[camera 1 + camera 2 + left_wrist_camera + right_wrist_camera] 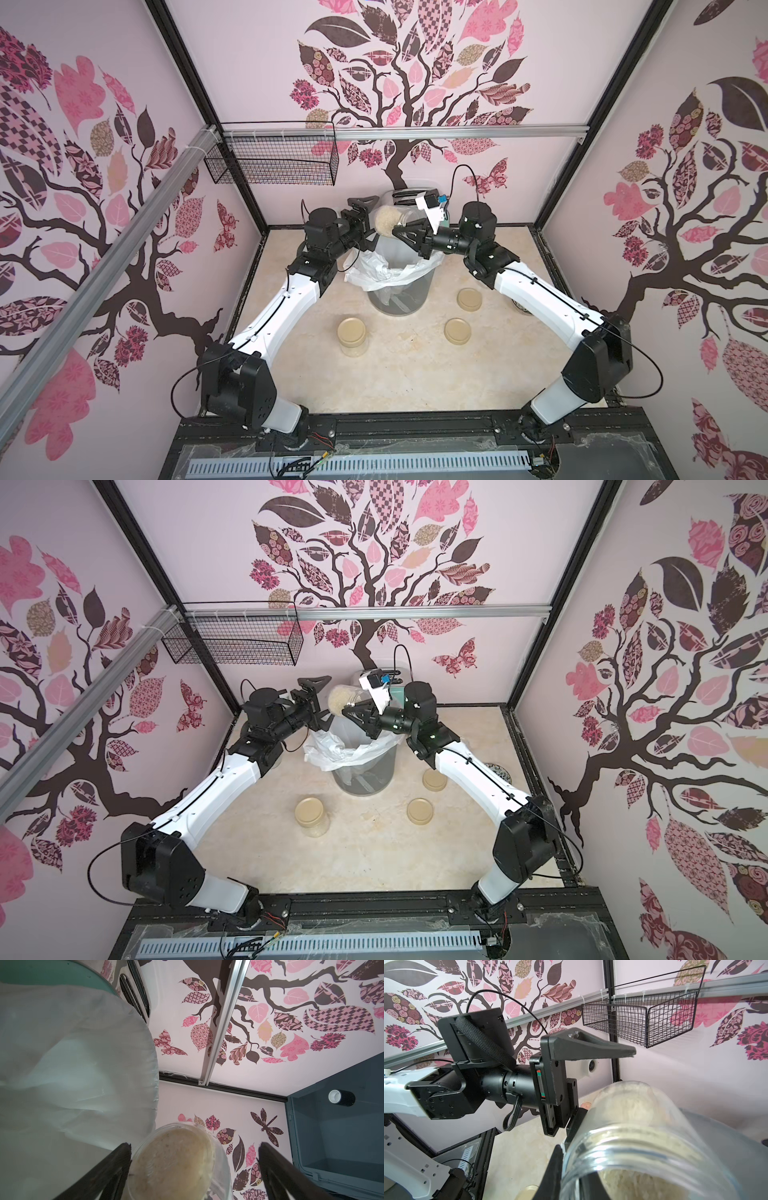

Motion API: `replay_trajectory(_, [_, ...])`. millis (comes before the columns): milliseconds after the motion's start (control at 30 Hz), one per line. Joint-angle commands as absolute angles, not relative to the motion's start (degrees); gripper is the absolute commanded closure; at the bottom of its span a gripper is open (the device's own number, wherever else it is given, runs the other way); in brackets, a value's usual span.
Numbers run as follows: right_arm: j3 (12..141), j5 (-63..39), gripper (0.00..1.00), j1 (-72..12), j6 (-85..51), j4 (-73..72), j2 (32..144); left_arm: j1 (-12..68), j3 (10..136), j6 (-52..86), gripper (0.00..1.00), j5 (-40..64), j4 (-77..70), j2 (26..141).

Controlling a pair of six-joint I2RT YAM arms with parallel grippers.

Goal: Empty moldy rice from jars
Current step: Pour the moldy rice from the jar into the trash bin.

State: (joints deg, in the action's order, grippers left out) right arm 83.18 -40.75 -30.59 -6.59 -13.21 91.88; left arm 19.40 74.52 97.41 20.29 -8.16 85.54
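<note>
Moldy rice (383, 223) packed at base of open jar (406, 216), rim pinched in my right gripper (397, 232); left gripper (194, 1145) spread beside base; jar tipped sideways above lined bin (409, 293). Pouring step, I judge; next needs steeper tilt.

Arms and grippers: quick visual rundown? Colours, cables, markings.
Left arm and right arm match: white shell links, black joints and bases, thin black cables clipped along the links and looping at the joints. Left gripper and right gripper are black with tapered wedge fingers; a white wrist camera mount sits on the right.
</note>
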Motion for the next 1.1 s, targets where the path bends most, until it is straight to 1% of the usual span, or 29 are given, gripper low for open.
replay_trajectory(0, [86.24,-40.27,1.0,-31.05,-4.83,-21.0,91.45,21.14,74.29,101.0,0.02,24.08,-12.85,86.39])
replay_trajectory(467, [84.96,-40.75,1.0,-31.15,-4.9,-22.03,90.41,23.11,77.0,104.5,0.02,27.13,-16.87,90.98])
replay_trajectory(600, [83.77,-40.39,1.0,-31.13,-4.39,-21.95,89.74,23.16,76.11,104.15,0.11,25.49,-17.35,90.24])
replay_trajectory(733, [83.77,-40.43,1.0,-31.12,-4.4,-22.03,90.04,23.16,76.37,104.81,0.18,26.41,-19.53,90.97])
replay_trajectory(1033, [83.73,-40.38,1.0,-31.05,-4.52,-22.06,90.86,23.29,76.09,105.39,0.27,25.66,-21.18,90.84])
replay_trajectory(1067, [83.57,-40.17,0.89,-31.1,-4.65,-22.03,90.9,23.29,76.11,105.29,0.27,25.28,-21.12,90.88])
